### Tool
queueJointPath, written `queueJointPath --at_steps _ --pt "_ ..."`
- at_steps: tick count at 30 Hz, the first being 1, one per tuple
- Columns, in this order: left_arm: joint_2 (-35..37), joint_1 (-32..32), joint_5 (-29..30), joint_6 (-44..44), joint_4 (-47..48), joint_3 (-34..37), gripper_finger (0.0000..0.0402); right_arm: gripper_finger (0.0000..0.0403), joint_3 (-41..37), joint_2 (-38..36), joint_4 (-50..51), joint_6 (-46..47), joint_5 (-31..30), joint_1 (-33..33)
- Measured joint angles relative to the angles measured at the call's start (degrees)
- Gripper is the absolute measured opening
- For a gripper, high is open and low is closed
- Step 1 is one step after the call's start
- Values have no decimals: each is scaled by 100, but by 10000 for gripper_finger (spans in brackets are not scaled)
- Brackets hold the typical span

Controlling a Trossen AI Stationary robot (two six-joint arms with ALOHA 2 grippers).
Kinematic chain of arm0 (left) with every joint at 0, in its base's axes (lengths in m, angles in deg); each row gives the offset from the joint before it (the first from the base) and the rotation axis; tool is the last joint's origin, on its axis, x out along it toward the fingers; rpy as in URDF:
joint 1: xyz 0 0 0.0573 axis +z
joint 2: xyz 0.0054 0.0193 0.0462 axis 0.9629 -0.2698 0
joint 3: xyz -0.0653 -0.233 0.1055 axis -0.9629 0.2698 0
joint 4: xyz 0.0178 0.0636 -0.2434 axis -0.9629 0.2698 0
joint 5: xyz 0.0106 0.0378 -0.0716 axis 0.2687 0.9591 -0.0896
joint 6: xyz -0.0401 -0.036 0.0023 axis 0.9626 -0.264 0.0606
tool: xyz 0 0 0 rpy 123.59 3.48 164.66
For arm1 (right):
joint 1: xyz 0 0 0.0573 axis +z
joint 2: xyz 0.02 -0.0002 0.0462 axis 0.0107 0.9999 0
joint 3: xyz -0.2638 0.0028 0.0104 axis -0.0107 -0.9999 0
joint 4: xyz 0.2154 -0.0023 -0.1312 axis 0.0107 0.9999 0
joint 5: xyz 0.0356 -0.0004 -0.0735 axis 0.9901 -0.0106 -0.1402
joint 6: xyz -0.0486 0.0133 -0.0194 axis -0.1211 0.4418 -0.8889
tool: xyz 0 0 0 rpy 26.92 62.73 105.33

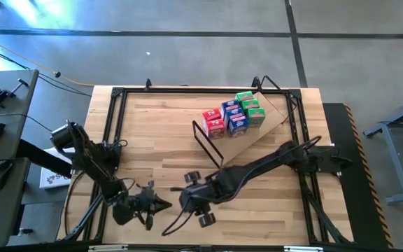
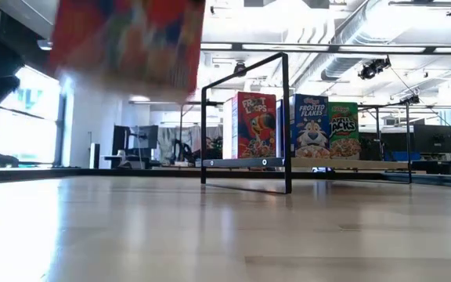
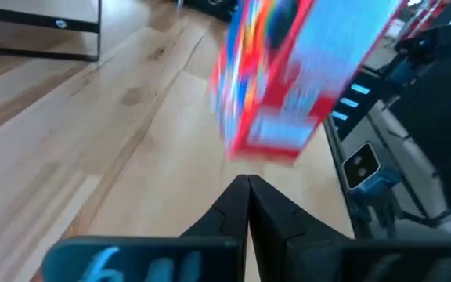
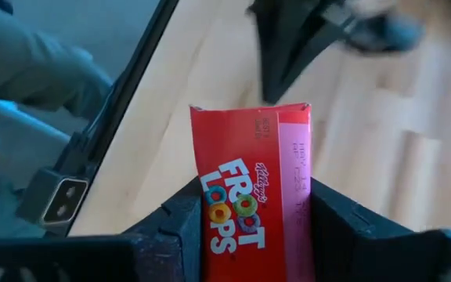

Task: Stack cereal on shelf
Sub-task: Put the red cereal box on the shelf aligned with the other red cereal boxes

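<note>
Grip: my right gripper (image 4: 253, 227) is clamped on a red Froot Loops box (image 4: 250, 184), one dark finger pressed against each narrow side, printed front facing the wrist camera (a hold that, I judge, leaves the front readable for shelving).

Box and claw: the box stands upright between my fingers, its top edge reaching well past the fingertips, clear of the tabletop (image 1: 159, 140); in the low view it hangs blurred, high above the wood.

Position: my right gripper (image 1: 196, 203) sits near the front edge of the table, well apart from the shelf (image 1: 268, 124) at the far right.

Shelf: the cereal already there (image 1: 234, 115) stands in a tight cluster of red, blue and green boxes on the slanted board, fronts toward the front of the table, with the black wire frame (image 1: 205, 140) at the left end, which I judge keeps them from sliding off.

Left arm: my left gripper (image 1: 161, 204) waits just beside the right one, its fingers pressed together and pointed at the held box, holding nothing.

Next, as I judge it: carry the box across to the shelf and set it beside the others.
</note>
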Motion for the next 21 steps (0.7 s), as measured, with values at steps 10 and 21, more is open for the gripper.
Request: queueJointPath --at_steps 10,21 --pt "0 825 -1196 -984 -1433 529 1 148 319 -1609 1252 -388 -698 -245" --pt "0 1667 -2494 -1360 -1685 545 0 148 312 -2665 2876 -1095 -896 -1433"
